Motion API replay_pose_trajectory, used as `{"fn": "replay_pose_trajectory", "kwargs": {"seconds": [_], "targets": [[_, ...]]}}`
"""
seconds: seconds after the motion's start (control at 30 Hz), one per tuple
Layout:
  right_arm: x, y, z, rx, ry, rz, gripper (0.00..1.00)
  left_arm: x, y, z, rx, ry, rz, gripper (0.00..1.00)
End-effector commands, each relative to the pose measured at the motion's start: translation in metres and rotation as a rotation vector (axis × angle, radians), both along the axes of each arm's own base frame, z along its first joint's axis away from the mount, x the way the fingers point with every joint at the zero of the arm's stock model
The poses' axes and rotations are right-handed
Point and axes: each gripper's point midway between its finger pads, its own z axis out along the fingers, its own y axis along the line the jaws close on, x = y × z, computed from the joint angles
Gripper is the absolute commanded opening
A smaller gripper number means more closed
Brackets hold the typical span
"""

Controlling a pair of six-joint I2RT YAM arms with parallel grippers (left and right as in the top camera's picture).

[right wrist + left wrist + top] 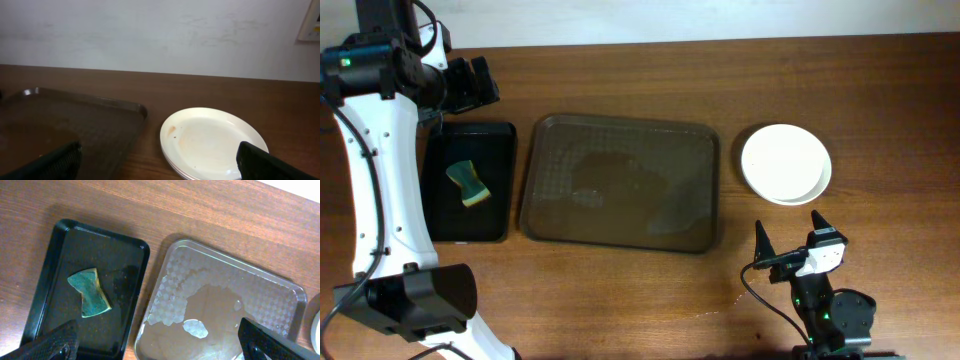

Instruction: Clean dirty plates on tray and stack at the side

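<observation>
The white plates (786, 163) lie stacked on the bare table to the right of the brown tray (620, 182). In the right wrist view the top plate (212, 140) shows a few small brown specks and a faint smear. The tray holds no plates, only a film of water (210, 305). My left gripper (470, 85) is open and empty, high above the gap between the black tray and the brown tray (160, 347). My right gripper (790, 225) is open and empty, just in front of the plate stack (157, 160).
A narrow glossy black tray (470, 225) stands left of the brown tray, with a green and yellow sponge (468, 183) lying in it (90, 292). A pale wall stands behind the table's far edge (160, 75).
</observation>
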Motion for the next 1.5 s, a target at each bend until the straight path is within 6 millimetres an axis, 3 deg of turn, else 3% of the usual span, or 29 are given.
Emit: {"fn": "replay_pose_trajectory", "kwargs": {"seconds": [0.0,0.1,0.17,0.27,0.33,0.43,0.53,0.8,0.93,1.13,1.47], "targets": [[0.0,0.0,-0.002,0.002,0.004,0.006,0.98,0.001,0.002,-0.004,0.004,0.008,-0.01,0.99],[0.0,0.0,-0.002,0.002,0.004,0.006,0.98,-0.009,0.007,0.02,0.054,-0.047,0.009,0.99],[0.0,0.0,-0.002,0.002,0.004,0.006,0.98,-0.013,-0.002,0.064,0.156,-0.217,-0.109,0.99],[0.0,0.0,-0.002,0.002,0.004,0.006,0.98,-0.032,-0.018,0.105,0.247,-0.437,-0.221,0.99],[0.0,0.0,-0.002,0.002,0.004,0.006,0.98,-0.054,-0.024,0.107,0.25,-0.531,-0.226,0.99],[0.0,0.0,-0.002,0.002,0.004,0.006,0.98,-0.089,-0.029,0.084,0.261,-0.615,-0.225,0.99],[0.0,0.0,-0.002,0.002,0.004,0.006,0.98,-0.124,-0.032,0.039,0.306,-0.692,-0.243,0.99],[0.0,0.0,-0.002,0.002,0.004,0.006,0.98,-0.17,-0.036,-0.058,0.422,-0.893,-0.27,0.99],[0.0,0.0,-0.002,0.002,0.004,0.006,0.99,-0.184,-0.037,-0.092,0.523,-0.963,-0.314,0.99],[0.0,0.0,-0.002,0.002,0.004,0.006,0.98,-0.191,-0.03,-0.117,0.571,-0.979,-0.278,0.99],[0.0,0.0,-0.002,0.002,0.004,0.006,0.98,-0.191,-0.025,-0.118,0.584,-0.973,-0.251,0.99]]}}
